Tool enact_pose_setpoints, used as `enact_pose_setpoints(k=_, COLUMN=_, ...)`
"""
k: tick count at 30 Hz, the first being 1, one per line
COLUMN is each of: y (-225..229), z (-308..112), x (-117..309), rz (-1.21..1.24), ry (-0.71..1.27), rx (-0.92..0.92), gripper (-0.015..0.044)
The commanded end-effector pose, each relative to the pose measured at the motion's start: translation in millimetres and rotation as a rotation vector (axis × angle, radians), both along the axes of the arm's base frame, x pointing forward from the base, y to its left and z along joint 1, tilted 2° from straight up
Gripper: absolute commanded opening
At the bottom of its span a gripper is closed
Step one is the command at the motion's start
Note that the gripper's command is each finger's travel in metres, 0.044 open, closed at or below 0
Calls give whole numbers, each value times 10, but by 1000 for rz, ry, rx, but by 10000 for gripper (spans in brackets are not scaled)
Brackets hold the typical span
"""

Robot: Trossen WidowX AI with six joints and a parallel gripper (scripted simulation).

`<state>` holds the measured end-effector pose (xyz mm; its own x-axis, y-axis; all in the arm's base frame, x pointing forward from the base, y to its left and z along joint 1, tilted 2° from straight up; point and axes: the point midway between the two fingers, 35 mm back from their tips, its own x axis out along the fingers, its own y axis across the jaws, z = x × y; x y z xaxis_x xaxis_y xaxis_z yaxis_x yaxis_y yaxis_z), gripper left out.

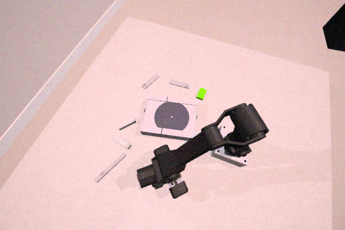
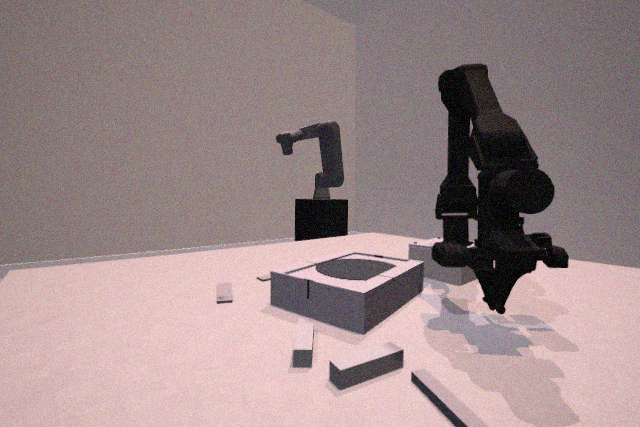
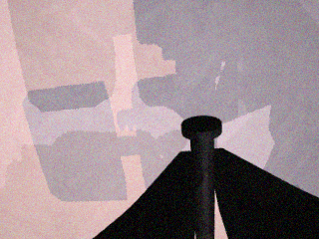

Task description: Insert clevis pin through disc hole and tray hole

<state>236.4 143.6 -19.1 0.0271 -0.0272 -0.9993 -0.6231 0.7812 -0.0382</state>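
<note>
Pin grab stage, looks like
Your jaws point(image 1: 164, 191) point(image 2: 494, 310) are clamped on the pin point(image 3: 201, 127); I'd lift it clear next.

1 ea. tray point(image 1: 148, 122) point(image 2: 330, 306), disc point(image 1: 171, 124) point(image 2: 354, 269), pin point(image 3: 203, 174), block point(image 1: 201, 93) (& 5 bars point(image 1: 110, 167) point(image 2: 369, 366)).

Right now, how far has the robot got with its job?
Done: the disc lies in the tray. In hand: the black hand grips the pin. Left: the disc's bare centre hole still needs the pin, then release and withdrawal.
</note>
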Motion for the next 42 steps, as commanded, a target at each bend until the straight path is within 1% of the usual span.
enact_pose_setpoints(k=1, y=23, z=139, x=26, rz=-3, ry=-13, rx=8, gripper=0)
enact_pose_setpoints(k=14, y=31, z=497, x=14, rz=-3, ry=-13, rx=9, gripper=0)
enact_pose_setpoints(k=25, y=-32, z=463, x=14, rz=-10, ry=-10, rx=6, gripper=0)
enact_pose_setpoints(k=42, y=-24, z=184, x=25, rz=-28, ry=-10, rx=6, gripper=0)
